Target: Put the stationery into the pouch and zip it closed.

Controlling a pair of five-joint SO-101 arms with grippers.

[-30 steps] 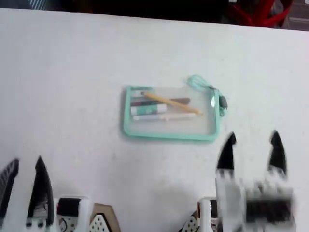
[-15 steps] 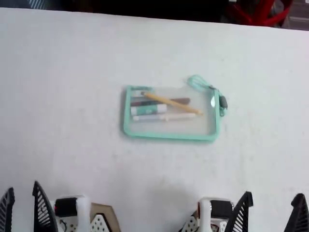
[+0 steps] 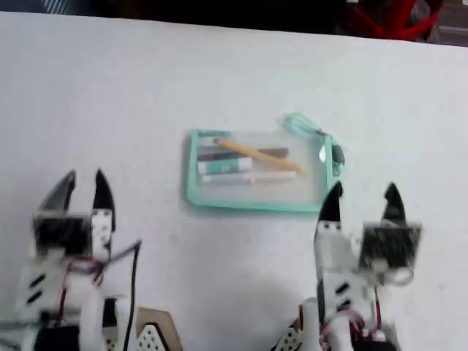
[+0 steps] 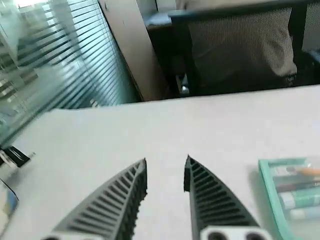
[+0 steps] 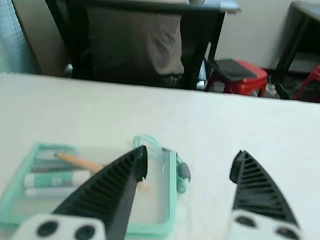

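white table; clear teal-edged pouch, flat just ahead of the right pincer, jaws spread wide; left pincer, jaws slightly parted, pouch well off to its right; marker and pencil inside pouch.

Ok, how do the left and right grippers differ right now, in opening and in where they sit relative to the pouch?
The right gripper is open wide; the left gripper is open only narrowly. In the high view, the right gripper sits by the pouch's near right corner; the left gripper is well off to the pouch's left. Both are empty and point toward the table's far side.
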